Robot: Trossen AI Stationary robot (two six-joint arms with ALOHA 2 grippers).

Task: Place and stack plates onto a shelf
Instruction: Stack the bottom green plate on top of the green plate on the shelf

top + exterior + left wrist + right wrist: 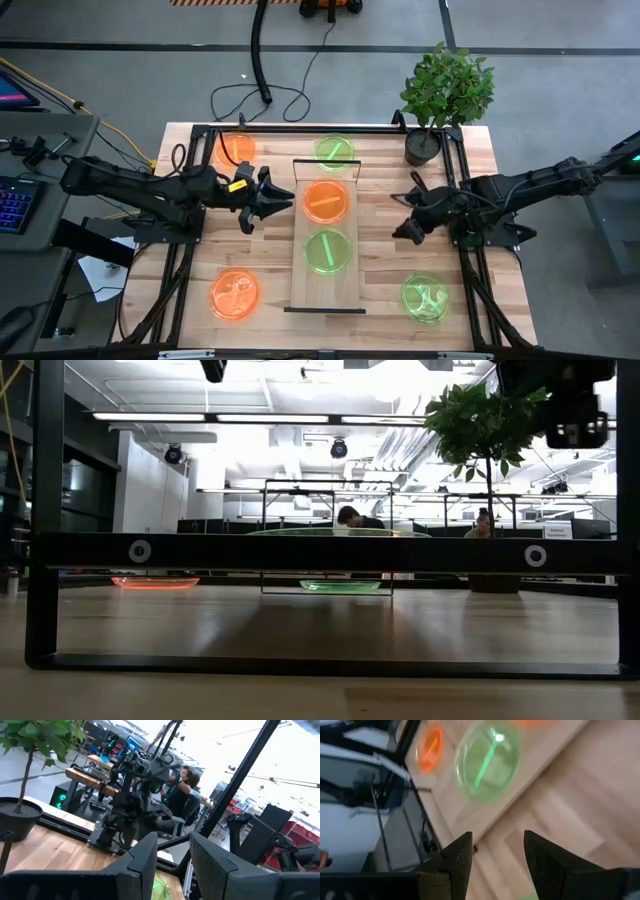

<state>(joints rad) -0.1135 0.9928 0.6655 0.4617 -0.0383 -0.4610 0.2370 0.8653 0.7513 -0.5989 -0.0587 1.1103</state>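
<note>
Two plates on shelf (325, 290): orange plate (326, 201), green plate (326, 250); four remain on surface (505, 280). Left gripper (278, 200), right gripper (403, 215) flank shelf, fingers apart, empty. Risk: translucent rims misjudged, plate slides off shelf edge.

No legible text, label, brand, number or sign appears in any view. One candidate is a small white placard (558, 531) in the room beyond the table, at the far right of the low view, just right of the potted plant (487, 422); its lettering is too small to read. The plates, such as the green plate (487, 761) on the shelf (325, 285), carry only a raised mark inside, not readable characters
</note>
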